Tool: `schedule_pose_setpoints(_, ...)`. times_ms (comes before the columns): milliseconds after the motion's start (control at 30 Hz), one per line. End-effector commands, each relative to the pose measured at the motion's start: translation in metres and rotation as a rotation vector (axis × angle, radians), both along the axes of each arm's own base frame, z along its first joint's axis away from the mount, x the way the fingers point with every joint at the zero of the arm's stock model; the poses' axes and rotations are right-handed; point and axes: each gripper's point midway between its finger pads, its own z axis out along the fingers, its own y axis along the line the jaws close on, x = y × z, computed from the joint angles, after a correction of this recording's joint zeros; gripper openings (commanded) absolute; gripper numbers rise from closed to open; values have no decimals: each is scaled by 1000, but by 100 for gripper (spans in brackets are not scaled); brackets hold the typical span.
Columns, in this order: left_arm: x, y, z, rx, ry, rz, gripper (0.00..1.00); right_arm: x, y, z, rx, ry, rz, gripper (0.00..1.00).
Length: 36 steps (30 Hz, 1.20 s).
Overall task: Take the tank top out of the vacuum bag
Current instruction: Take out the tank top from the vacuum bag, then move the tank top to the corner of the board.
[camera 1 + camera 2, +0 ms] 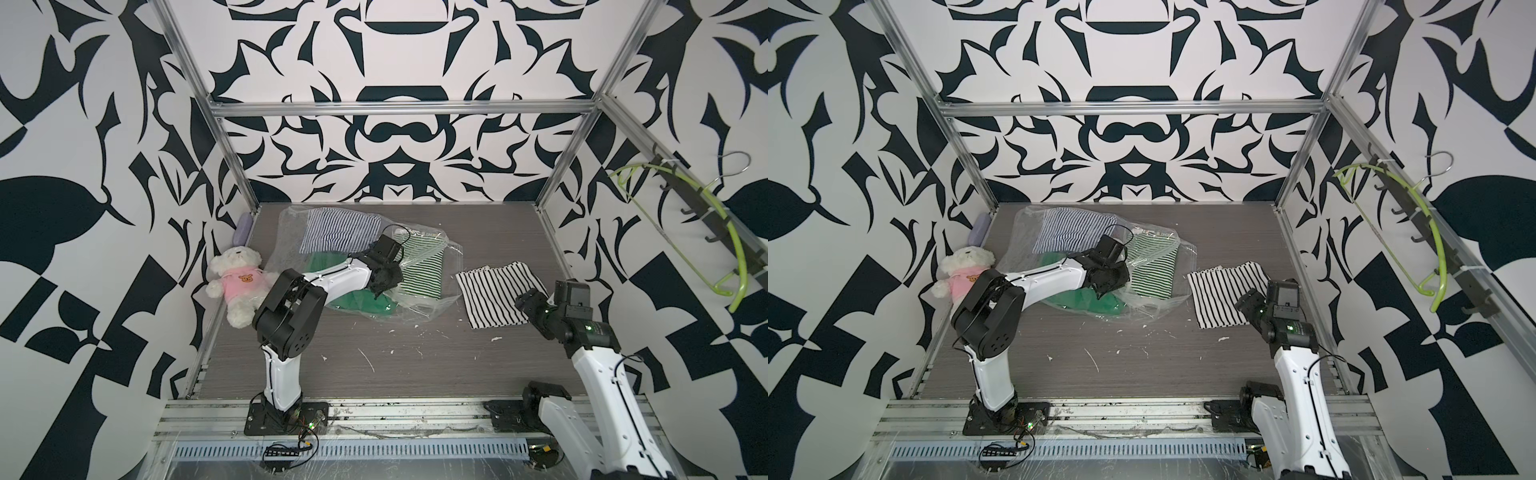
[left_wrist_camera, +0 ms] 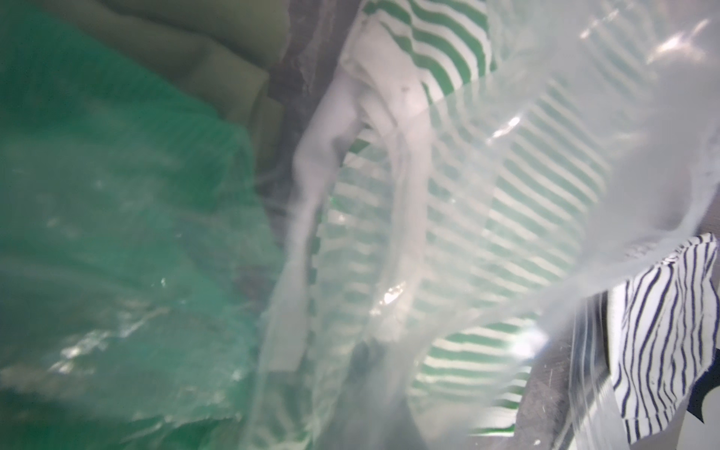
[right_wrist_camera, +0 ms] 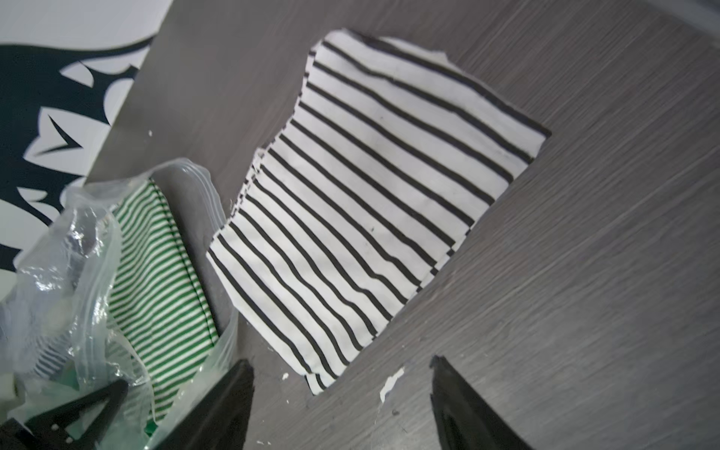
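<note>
The vacuum bag (image 1: 419,309) lies crumpled at the back middle of the table, clear and open towards the right. Inside it are a blue-striped garment (image 1: 336,232), a plain green one (image 1: 357,305) and a green-striped one (image 1: 419,270). My left gripper (image 1: 384,286) is down on the bag over the green cloth. In the left wrist view the bag's plastic (image 2: 389,241) covers its jaws and gathers towards them. The black-and-white striped tank top (image 1: 498,297) lies folded flat on the table right of the bag, outside it. My right gripper (image 3: 339,393) hovers open at the tank top's near corner, holding nothing.
A white teddy bear (image 1: 237,282) in a pink shirt and a purple case (image 1: 242,230) lie along the left wall. A green hanger (image 1: 731,249) hangs on the right wall rail. White flecks (image 1: 365,357) dot the grey table (image 1: 415,374).
</note>
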Motion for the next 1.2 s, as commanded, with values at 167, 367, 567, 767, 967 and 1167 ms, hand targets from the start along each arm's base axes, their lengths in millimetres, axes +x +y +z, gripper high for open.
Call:
schedule_pose_setpoints(167, 9, 1, 21, -11, -55, -24, 0, 27, 24, -18, -31, 93, 211, 76)
schedule_pose_setpoints(367, 2, 2, 15, -22, -47, -26, 0, 56, 35, -42, -3, 158, 254, 75)
schedule_pose_setpoints(567, 0, 3, 11, -18, -40, -26, 0, 76, 36, -73, 68, 196, 148, 67)
schedule_pose_setpoints(767, 0, 4, 13, -17, -44, -30, 0, 101, 32, -94, 59, 216, 129, 66)
schedule_pose_setpoints(967, -3, 5, 13, -15, -44, -32, 0, 131, 32, -88, 39, 172, 165, 66)
schedule_pose_setpoints(1167, -3, 6, 16, -16, -51, -26, 0, 134, 26, -40, -180, 77, 313, 70)
